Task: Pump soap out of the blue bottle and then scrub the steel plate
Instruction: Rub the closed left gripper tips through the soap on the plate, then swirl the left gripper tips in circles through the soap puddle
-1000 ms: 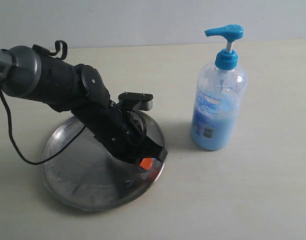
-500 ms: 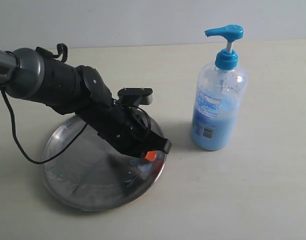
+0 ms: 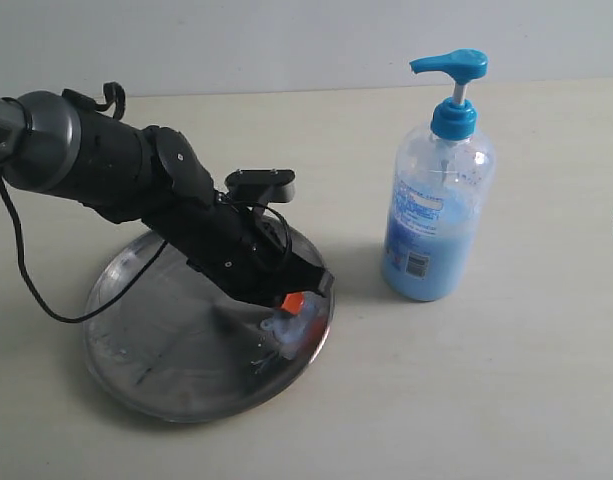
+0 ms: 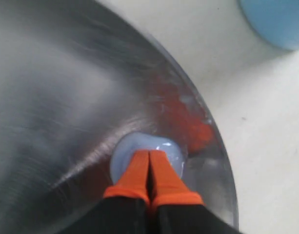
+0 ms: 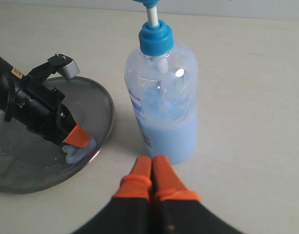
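Steel plate (image 3: 156, 360) sits left on your table (image 3: 506, 390). The blue bottle (image 3: 436, 215) stands upright near its right rim, not touching it. Your left gripper (image 3: 293, 302) is clenched on nothing, with its orange tips pressed into the soap (image 4: 171, 155) blob just inside the bottle-side rim, so you have little room before that edge. Your right gripper (image 5: 151, 171) is clenched too and empty, over bare table near the bottle. The plate's inner area is open.
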Tool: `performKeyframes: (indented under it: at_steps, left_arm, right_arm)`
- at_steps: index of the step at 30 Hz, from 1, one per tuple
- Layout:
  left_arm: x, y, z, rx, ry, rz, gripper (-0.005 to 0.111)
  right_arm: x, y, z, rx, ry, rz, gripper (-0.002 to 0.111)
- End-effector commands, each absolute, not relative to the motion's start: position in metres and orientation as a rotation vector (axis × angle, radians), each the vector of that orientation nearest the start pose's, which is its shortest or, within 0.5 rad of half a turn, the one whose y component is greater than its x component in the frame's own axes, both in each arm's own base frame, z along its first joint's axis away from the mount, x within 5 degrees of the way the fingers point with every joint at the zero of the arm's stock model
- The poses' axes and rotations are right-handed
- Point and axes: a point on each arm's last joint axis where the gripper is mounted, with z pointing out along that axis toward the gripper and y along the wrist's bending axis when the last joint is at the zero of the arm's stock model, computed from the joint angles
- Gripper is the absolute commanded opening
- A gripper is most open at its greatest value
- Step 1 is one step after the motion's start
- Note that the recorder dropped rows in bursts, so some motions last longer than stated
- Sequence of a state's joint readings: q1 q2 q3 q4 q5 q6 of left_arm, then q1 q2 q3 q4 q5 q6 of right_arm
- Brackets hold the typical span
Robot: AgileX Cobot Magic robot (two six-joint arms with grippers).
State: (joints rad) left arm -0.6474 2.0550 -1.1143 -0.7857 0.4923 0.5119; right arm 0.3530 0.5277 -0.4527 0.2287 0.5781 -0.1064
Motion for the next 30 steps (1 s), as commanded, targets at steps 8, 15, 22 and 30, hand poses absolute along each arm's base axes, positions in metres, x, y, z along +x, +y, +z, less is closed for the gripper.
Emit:
performKeyframes:
  at_steps: [8, 15, 22, 30]
  left_arm:
    - [0.282, -0.227, 0.091, 0.801, 2.925, -0.665, 0.001]
    - [0.276, -0.224, 0.091, 0.887, 2.977, -0.675, 0.001]
    - [0.274, -0.227, 0.093, 0.84, 2.994, -0.729, 0.001]
    - [0.277, -0.232, 0.094, 0.73, 2.977, -0.783, 0.001]
  right_arm:
    - [0.092, 0.046, 0.278, -0.357, 2.101, 0.389, 0.0]
    - [0.092, 0.046, 0.278, -0.357, 2.101, 0.389, 0.0]
    - [0.092, 0.046, 0.278, -0.357, 2.101, 0.389, 0.0]
    - [0.092, 0.046, 0.278, -0.357, 2.101, 0.389, 0.0]
